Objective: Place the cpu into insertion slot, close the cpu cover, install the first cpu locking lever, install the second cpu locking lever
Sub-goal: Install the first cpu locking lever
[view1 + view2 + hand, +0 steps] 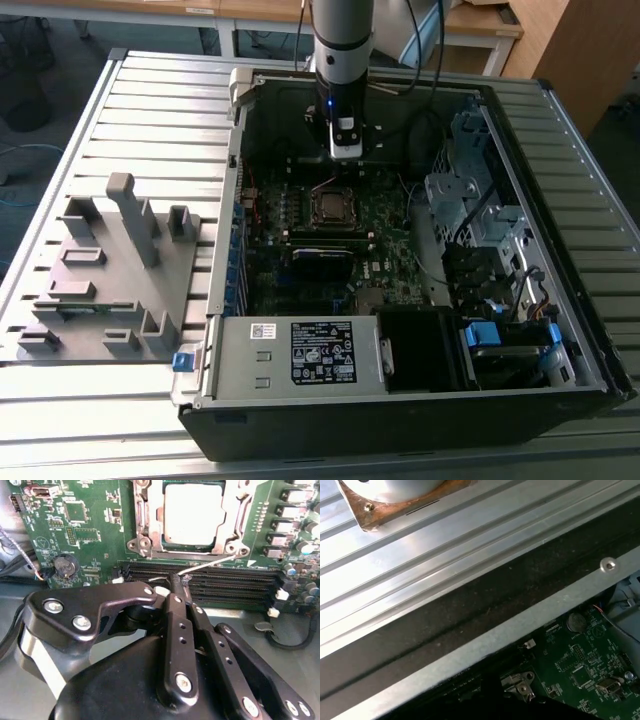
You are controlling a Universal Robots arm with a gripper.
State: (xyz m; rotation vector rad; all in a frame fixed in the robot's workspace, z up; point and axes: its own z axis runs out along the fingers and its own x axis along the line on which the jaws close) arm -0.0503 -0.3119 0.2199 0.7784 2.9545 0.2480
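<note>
The cpu (192, 512) lies flat in the insertion slot (330, 207) on the green motherboard, its silver-grey top showing. The silvery cpu cover (150, 522) lies down around it as a frame. A thin wire cpu locking lever (212, 564) slants out from the socket's corner over the memory slots. My gripper (177, 580) is shut, its black tips touching the lever's curled free end. In the exterior view my gripper (345, 152) hangs inside the case, just behind the socket.
The open computer case (230, 260) lies on a slatted metal table. Black memory slots (225, 582) run right beside the socket, a coin battery (65, 565) nearby. Drive cages (470, 200) fill the exterior view's right, a power supply (320, 350) the front. A grey fixture (110, 270) stands outside.
</note>
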